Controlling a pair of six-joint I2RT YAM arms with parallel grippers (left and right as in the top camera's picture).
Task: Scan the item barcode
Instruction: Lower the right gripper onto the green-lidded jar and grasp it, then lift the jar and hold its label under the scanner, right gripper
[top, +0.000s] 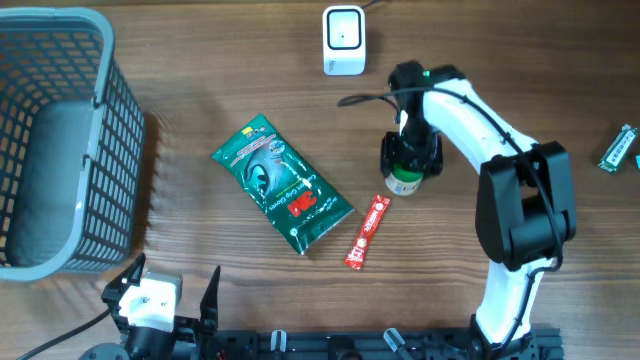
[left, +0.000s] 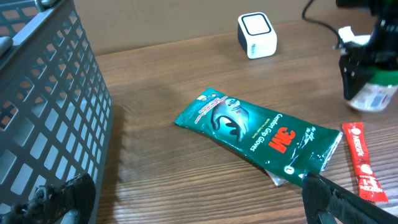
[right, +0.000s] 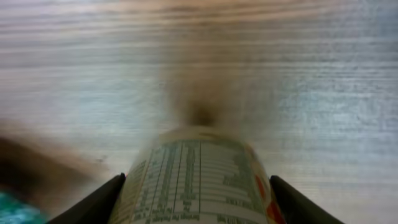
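A small bottle (top: 405, 183) with a white label and green cap is held over the wooden table, right of centre. My right gripper (top: 410, 155) carries it. In the right wrist view the bottle (right: 199, 174) fills the space between the two dark fingers; both fingers touch it. The white scanner (top: 343, 40) sits at the back of the table, apart from the bottle. My left gripper (top: 168, 285) rests open at the front left with nothing between its fingers (left: 329, 199).
A green 3M glove pack (top: 282, 184) lies in the middle, with a red sachet (top: 367, 232) beside it. A grey basket (top: 60, 140) stands at the left edge. A small packet (top: 620, 148) lies at the far right.
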